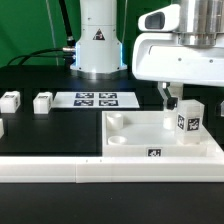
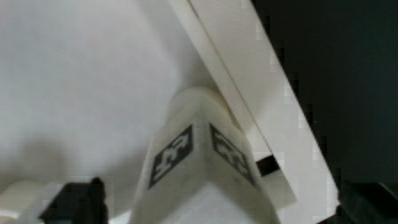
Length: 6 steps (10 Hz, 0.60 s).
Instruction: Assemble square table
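The square table's white slab (image 1: 150,140) lies at the exterior view's right, with round sockets (image 1: 118,122) along its left side and a tag on its front rim. One white tagged leg (image 1: 188,120) stands on the slab's near right corner. My gripper (image 1: 180,100) hangs right over that leg, open, one dark finger (image 1: 167,97) showing beside it. In the wrist view the leg (image 2: 196,150) rises between the two fingers (image 2: 75,200), with a gap on each side, next to the slab's rim (image 2: 231,70).
Two loose legs (image 1: 10,100) (image 1: 42,102) lie at the exterior view's left, and a third (image 1: 1,128) shows at the edge. The marker board (image 1: 95,99) lies in front of the robot base. A long white border wall (image 1: 100,172) runs along the front.
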Each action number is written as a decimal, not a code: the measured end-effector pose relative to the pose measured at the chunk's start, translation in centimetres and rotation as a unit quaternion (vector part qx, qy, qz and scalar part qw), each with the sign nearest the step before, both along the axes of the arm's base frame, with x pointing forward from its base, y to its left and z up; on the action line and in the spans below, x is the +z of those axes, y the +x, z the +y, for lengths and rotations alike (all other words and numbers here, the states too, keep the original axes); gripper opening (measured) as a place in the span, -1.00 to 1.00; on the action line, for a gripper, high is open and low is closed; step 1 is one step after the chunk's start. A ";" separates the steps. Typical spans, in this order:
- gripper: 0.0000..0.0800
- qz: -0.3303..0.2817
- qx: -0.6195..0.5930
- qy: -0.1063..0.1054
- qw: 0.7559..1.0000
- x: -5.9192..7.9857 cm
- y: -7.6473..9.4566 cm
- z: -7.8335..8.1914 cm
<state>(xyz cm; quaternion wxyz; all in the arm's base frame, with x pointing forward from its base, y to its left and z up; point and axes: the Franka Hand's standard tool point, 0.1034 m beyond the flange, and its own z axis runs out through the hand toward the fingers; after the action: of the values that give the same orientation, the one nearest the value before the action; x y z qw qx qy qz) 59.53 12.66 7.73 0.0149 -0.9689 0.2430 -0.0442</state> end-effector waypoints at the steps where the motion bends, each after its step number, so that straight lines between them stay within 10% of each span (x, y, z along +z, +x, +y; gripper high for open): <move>1: 0.62 -0.001 0.049 -0.006 0.999 0.0 0.0 0.0; 6: 0.62 -0.002 0.248 -0.028 0.968 0.0 0.2 -0.7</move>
<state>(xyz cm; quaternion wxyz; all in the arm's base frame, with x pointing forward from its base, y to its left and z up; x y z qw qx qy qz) 59.72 11.92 7.74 -0.0009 -0.9988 -0.0064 -0.0475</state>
